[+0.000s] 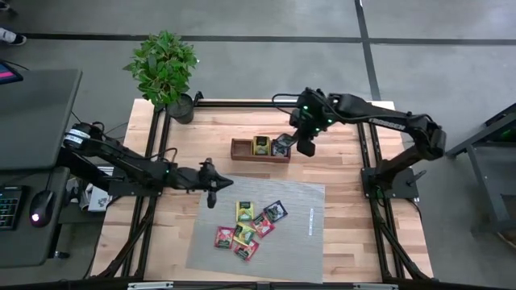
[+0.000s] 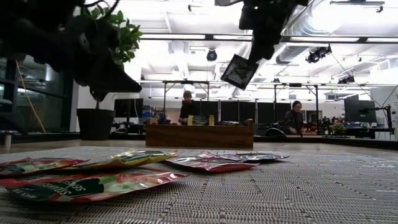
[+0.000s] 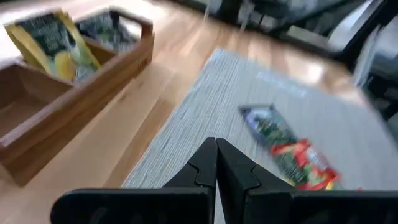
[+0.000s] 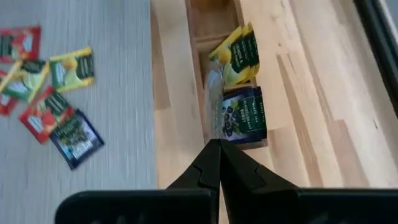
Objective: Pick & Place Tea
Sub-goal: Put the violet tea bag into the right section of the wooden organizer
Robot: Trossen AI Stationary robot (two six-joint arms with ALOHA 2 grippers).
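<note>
Several red, yellow, green and dark tea sachets (image 1: 248, 225) lie flat on the grey mat (image 1: 298, 234); in the low view they are close by (image 2: 93, 180). The wooden tray (image 1: 242, 150) stands beyond the mat with yellow sachets (image 4: 239, 53) in its middle compartment. My right gripper (image 1: 289, 143) hangs over the tray's right end compartment, shut on a dark sachet (image 2: 239, 70). My left gripper (image 1: 211, 187) is shut and hovers over the mat's far left corner, touching nothing (image 3: 216, 149). My right gripper (image 2: 260, 40) pinches the dark sachet by its upper corner (image 2: 250, 60) between both fingers, from above, pointing down. The sachet hangs tilted below the fingers, lifted clear above the tray (image 2: 199, 134). In the right wrist view it shows just ahead of the fingertips (image 4: 214, 112).
A potted plant (image 1: 165, 72) stands at the table's far left corner. Metal frame rails (image 1: 153, 153) run along both table sides. Bare wood lies between mat and tray. Two people (image 2: 188, 106) sit in the room beyond the table.
</note>
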